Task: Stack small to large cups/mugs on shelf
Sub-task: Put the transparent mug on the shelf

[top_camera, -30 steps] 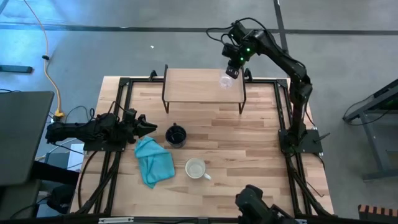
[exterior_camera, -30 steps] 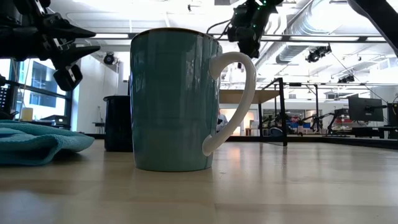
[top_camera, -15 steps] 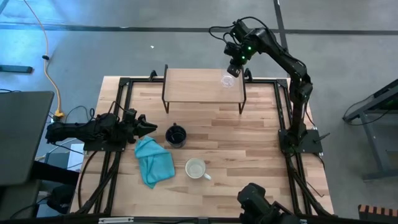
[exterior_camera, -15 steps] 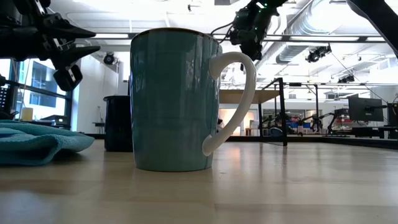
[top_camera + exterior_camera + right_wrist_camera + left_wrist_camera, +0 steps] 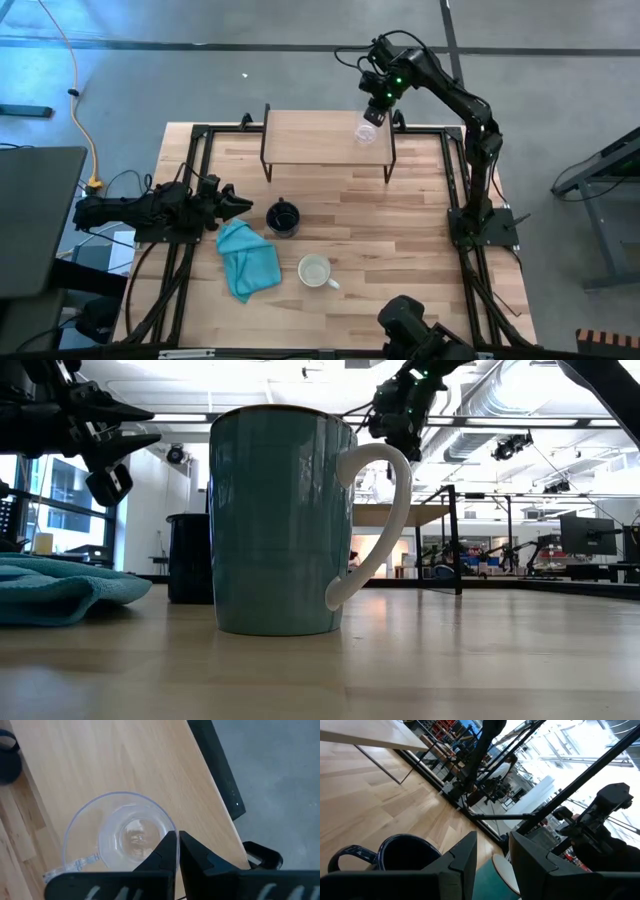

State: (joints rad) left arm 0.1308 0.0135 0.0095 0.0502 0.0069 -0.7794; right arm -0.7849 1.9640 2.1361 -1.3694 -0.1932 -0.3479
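1. No legible text, label, brand, number or sign is found in any view.
2. The clear glass cup point(image 5: 120, 837) carries faint markings near its lower edge in the right wrist view; they are too small to read.
3. The mug point(image 5: 283, 520) nearest the low camera shows plain sides, without print.
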